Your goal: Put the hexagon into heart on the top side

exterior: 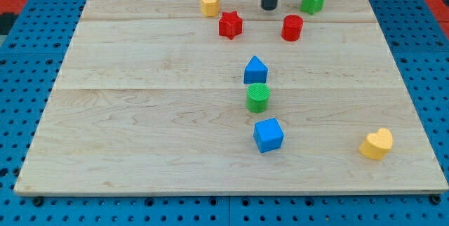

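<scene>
Working end, my tip (269,7): a plain dark rod with no fingers, so nothing to part or clamp. It sits near the top edge of the pale wooden surface (140,114), touching no block.

- View's left of tip, apart: yellow hexagon block (209,3), the task's thing, close to the top edge.
- View's right: green star block (313,0). Just below-right: red block (292,27), rounded, shape unsure. Below-left: red star block (230,24), just beside the hexagon.
- Mid-surface, 3 blocks in a column: blue house-shaped block (255,69), green cylinder block (258,97), blue cube (268,135).
- Far bottom right, near the right edge: yellow heart block (377,144), well apart from the hexagon.

Risks, as I judge them:
1. The red star lies on the diagonal; a straight push would drag it along.
2. An off-centre push on so long a run lets the hexagon slide off the tip.
3. A hard arrival could shove the heart toward the right edge.

Room: the band between the top row and the blue house-shaped block looks open, as does the right side above the heart.
</scene>
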Robot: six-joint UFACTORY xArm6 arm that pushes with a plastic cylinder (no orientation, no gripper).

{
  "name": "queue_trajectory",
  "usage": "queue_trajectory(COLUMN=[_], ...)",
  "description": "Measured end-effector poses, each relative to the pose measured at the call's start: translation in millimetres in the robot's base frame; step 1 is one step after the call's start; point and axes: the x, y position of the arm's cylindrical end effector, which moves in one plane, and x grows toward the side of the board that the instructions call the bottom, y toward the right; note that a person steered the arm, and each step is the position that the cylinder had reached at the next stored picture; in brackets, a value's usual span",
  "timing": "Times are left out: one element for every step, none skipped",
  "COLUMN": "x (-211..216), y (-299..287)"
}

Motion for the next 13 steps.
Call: queue_trajectory(x=[-35,-28,40,81,82,121,127,109,93,109,161,189,164], y=[-58,-127,-107,-94,-151,-153,-102,-88,-104,-45,18,54,49])
